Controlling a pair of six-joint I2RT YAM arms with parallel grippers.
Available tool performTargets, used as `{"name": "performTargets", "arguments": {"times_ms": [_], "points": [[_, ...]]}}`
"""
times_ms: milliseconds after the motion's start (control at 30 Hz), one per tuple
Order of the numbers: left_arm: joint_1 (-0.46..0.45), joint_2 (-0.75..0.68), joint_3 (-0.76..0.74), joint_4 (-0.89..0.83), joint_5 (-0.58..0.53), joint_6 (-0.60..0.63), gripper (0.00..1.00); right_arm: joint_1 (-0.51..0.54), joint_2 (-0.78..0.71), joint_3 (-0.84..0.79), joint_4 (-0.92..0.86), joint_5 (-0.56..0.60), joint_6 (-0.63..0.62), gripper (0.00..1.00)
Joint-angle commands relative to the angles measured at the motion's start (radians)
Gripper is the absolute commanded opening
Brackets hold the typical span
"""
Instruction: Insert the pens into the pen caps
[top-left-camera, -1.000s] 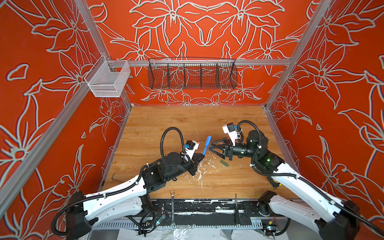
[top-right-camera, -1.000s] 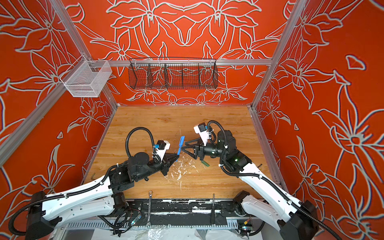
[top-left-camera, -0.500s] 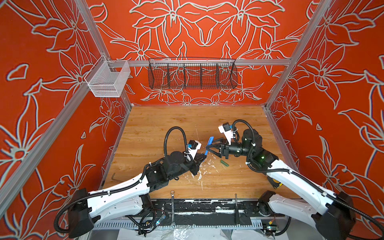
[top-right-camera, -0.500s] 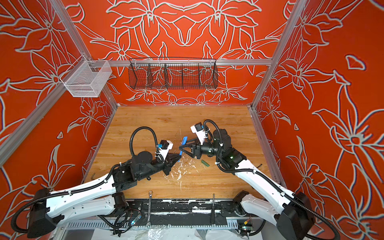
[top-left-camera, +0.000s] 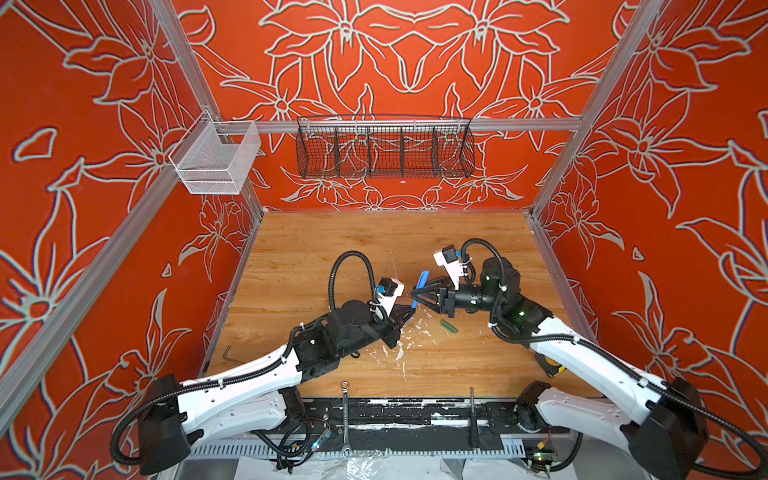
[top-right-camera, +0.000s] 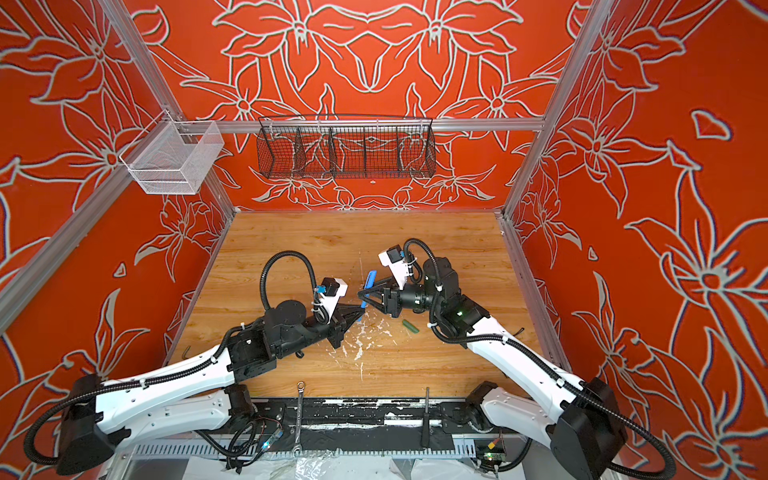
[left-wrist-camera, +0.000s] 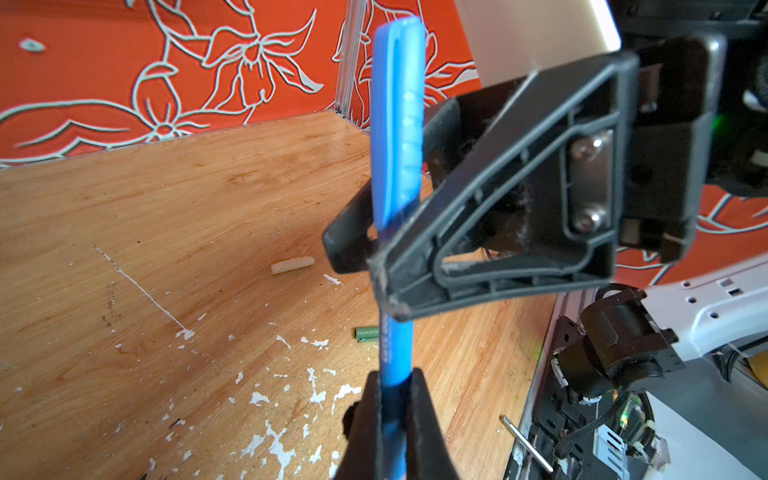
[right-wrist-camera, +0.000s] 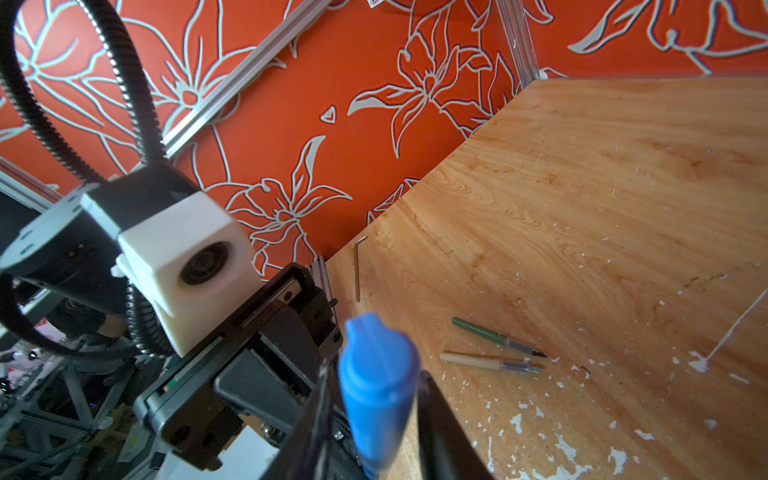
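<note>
The left gripper (left-wrist-camera: 392, 388) clamps the blue pen (left-wrist-camera: 395, 349) by its lower barrel, raised above the table (left-wrist-camera: 166, 208), with the blue cap (left-wrist-camera: 397, 124) on top. The right gripper (left-wrist-camera: 365, 262) straddles it narrowly below the cap, contact unclear; an off-axis squeeze could lever the pen askew.

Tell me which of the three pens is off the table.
The blue pen, gripped in the left hand; the green pen and tan pen lie flat on the table.
</note>
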Motion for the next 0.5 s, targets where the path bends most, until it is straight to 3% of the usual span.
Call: {"name": "performTargets", "arguments": {"times_ms": [0, 133, 267, 467], "points": [[0.009, 0.009, 0.037, 0.025, 0.021, -0.011, 0.0, 0.008, 0.003, 0.006, 0.031, -0.007, -0.009, 0.24], [0.009, 0.041, 0.057, -0.003, 0.01, -0.028, 0.0, 0.008, 0.004, 0.021, 0.001, 0.002, -0.022, 0.01], [0.035, 0.027, 0.098, -0.104, 0.005, -0.072, 0.11, 0.008, -0.001, 0.061, -0.124, 0.027, -0.092, 0.0], [0.162, -0.012, 0.158, -0.221, 0.206, -0.106, 0.38, 0.007, -0.025, 0.077, -0.165, 0.033, -0.118, 0.0]]}}
